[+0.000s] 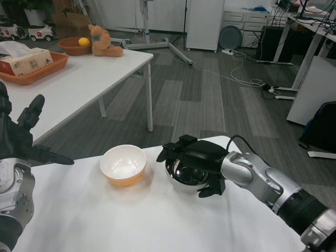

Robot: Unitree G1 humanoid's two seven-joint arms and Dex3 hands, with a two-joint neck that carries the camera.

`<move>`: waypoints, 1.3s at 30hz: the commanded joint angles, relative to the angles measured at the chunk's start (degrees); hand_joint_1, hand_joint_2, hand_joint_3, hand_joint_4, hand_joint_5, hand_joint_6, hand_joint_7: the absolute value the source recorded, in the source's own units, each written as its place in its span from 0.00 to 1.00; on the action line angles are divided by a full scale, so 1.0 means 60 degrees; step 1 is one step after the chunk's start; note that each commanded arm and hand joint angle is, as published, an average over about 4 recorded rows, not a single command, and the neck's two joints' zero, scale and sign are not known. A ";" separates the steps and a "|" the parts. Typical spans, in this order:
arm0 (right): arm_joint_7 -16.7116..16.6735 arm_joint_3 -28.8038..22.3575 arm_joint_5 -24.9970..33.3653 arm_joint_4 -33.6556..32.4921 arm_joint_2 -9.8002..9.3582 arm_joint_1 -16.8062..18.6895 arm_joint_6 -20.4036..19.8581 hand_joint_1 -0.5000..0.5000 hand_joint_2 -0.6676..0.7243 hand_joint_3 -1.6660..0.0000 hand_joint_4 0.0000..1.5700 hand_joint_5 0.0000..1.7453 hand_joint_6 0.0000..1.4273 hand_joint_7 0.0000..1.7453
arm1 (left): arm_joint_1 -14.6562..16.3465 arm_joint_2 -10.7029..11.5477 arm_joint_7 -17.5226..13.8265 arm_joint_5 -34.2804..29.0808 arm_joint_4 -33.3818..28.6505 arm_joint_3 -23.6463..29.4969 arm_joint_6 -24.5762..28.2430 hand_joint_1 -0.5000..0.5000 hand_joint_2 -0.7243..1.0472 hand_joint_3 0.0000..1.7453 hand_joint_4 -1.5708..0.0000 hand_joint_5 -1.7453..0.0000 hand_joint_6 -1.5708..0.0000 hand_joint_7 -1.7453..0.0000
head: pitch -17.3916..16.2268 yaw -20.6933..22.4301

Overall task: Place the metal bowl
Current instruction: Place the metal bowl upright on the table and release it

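The metal bowl (186, 176) is gripped from above by the right hand (195, 163), right of frame centre, at or just above the white worktop (157, 220); contact cannot be told. A white-and-orange bowl (123, 165) stands just beside it on the left. The left hand (18, 139) is held with fingers spread, holding nothing, at the left edge.
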 commanded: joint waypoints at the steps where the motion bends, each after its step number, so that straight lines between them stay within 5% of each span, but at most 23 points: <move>1: -0.0212 -0.0135 0.0001 0.0381 0.0103 0.0252 -0.0304 0.09 0.05 0.05 0.25 0.79 0.49 0.88 | 0.0140 -0.0005 -0.0004 0.0036 -0.0055 0.0009 -0.0066 0.00 0.00 0.03 0.64 1.00 1.00 1.00 | -0.0096 -0.0047; 5: -0.0325 -0.0248 0.0034 0.0652 0.0143 0.0436 -0.0527 0.08 0.05 0.05 0.24 0.69 0.43 0.88 | 0.0140 0.0002 -0.0004 0.0032 -0.0062 -0.0002 -0.0066 0.00 0.00 0.05 0.64 1.00 1.00 1.00 | -0.0192 -0.0068; 12: -0.0472 -0.0417 0.0191 0.1099 0.0272 0.0681 -0.0831 0.08 0.09 0.05 0.21 0.68 0.31 0.88 | 0.0147 0.0010 -0.0004 0.0032 -0.0059 -0.0005 -0.0066 0.00 0.00 0.05 0.64 1.00 1.00 1.00 | -0.0363 -0.0129; 21: -0.0622 -0.0592 0.0191 0.1564 0.0323 0.0813 -0.1259 0.08 0.17 0.05 0.24 0.36 0.26 0.88 | 0.0151 0.0006 -0.0004 0.0036 -0.0066 -0.0020 -0.0066 0.00 0.00 0.05 0.64 1.00 1.00 1.00 | -0.0492 -0.0198; 29: -0.0926 -0.0614 0.0151 0.1766 0.0374 0.0824 -0.1629 0.17 0.16 0.05 0.16 0.14 0.08 0.82 | 0.0162 0.0010 -0.0018 0.0047 -0.0091 -0.0020 -0.0066 0.00 0.00 0.01 0.64 1.00 1.00 1.00 | -0.0624 -0.0182; 39: -0.1244 -0.0750 -0.0120 0.1788 0.0462 0.0919 -0.1911 0.32 0.16 0.10 0.16 0.11 0.01 0.84 | 0.0169 0.0010 -0.0018 0.0050 -0.0095 -0.0020 -0.0062 0.00 0.00 0.04 0.64 1.00 1.00 1.00 | -0.0757 -0.0116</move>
